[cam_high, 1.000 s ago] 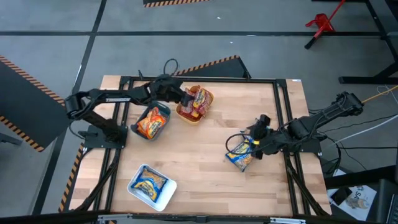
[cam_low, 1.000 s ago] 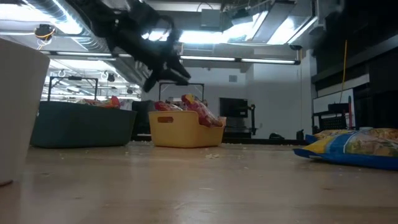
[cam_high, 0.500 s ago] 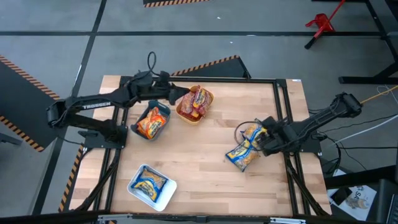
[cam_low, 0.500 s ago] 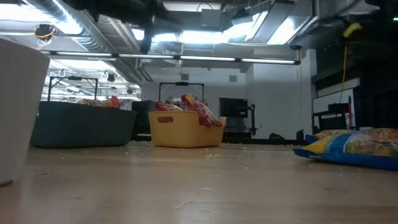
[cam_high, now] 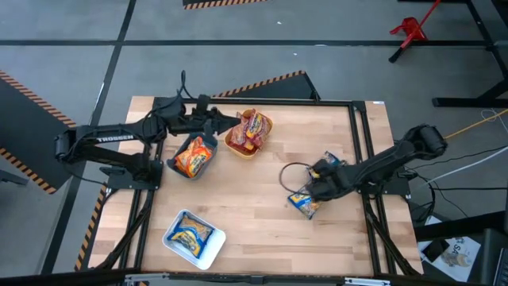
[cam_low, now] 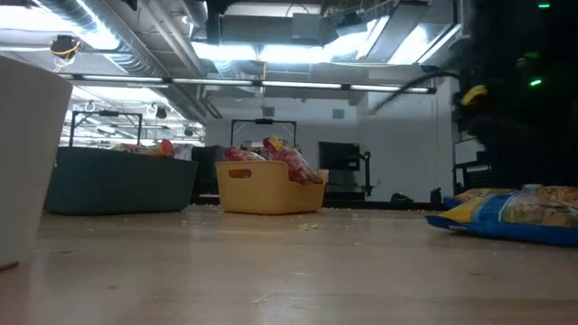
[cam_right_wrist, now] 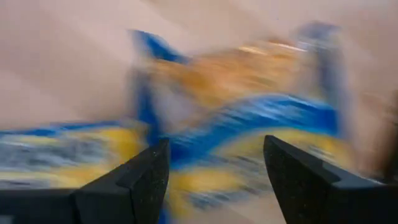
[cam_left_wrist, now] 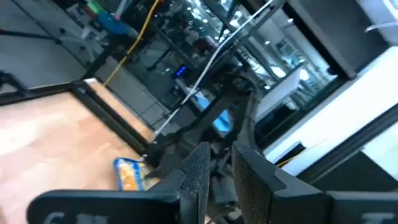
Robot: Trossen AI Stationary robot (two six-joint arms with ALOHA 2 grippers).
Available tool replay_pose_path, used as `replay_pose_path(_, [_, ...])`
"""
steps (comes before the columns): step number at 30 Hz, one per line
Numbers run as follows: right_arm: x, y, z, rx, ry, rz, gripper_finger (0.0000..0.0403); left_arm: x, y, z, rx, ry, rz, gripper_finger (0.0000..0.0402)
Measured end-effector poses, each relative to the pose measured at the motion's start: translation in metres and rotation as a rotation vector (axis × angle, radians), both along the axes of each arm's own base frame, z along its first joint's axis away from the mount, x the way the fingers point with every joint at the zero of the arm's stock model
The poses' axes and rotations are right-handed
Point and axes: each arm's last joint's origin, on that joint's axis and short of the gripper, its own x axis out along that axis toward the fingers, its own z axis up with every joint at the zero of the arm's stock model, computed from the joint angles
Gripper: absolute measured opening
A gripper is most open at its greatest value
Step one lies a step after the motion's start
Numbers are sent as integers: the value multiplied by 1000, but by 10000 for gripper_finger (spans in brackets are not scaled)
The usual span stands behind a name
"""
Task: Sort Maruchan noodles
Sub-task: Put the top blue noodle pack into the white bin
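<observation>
Two blue-and-yellow noodle packets (cam_high: 304, 203) lie flat on the table's right half, also seen in the low view (cam_low: 517, 213). My right gripper (cam_high: 316, 187) hovers just over them, partly open. In the right wrist view its fingers (cam_right_wrist: 147, 182) stand on either side of a blue-and-yellow packet (cam_right_wrist: 236, 118); whether they touch it I cannot tell. My left gripper (cam_high: 221, 123) is shut, in the air between the teal tray (cam_high: 208, 143) and the orange tray (cam_high: 235, 149). Red packets (cam_high: 252, 127) lie in the orange tray, orange packets (cam_high: 190, 157) in the teal tray.
A white tray (cam_high: 213, 253) near the table's near-left corner holds a blue-and-yellow packet (cam_high: 191, 234). A black cable loop (cam_high: 290, 171) lies beside the right gripper. Bare wood spreads across the table's middle. Black frame rails run along the table edges.
My left gripper rose out of the low view. My right gripper sank down over the blue-and-yellow packets; its arm now shows at the right of the low view.
</observation>
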Motion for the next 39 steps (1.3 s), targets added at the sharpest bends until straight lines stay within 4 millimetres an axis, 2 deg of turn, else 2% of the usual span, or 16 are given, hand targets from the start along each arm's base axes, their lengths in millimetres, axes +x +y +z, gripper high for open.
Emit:
replay_pose_path(4, [33,5,-10,71,-166,143,241,2,-7,0,1,-1,-44,62])
replay_pose_path(8, [65,15,-5,123,-404,366,241,3,-16,1,5,-11,-97,62])
replay_pose_path(12, [92,25,31,64,-618,591,241,5,-23,2,8,-14,-132,62])
replay_pose_path(16, [100,29,58,30,-568,708,241,6,-35,1,74,-8,-192,62])
replay_pose_path(20, [89,33,83,60,-456,730,241,17,-56,-11,146,69,-194,62])
replay_pose_path(23, [71,37,95,76,-347,689,241,29,-66,-26,155,149,-97,62])
replay_pose_path(26, [50,42,102,94,-298,593,241,44,-75,-44,159,224,-86,62])
replay_pose_path(31, [20,40,85,27,-221,323,241,74,-83,-84,131,337,-104,76])
replay_pose_path(34, [17,33,64,-25,-248,221,241,88,-84,-106,115,376,-142,89])
replay_pose_path(39, [22,14,25,-36,-306,118,241,96,-85,-133,47,488,-160,108])
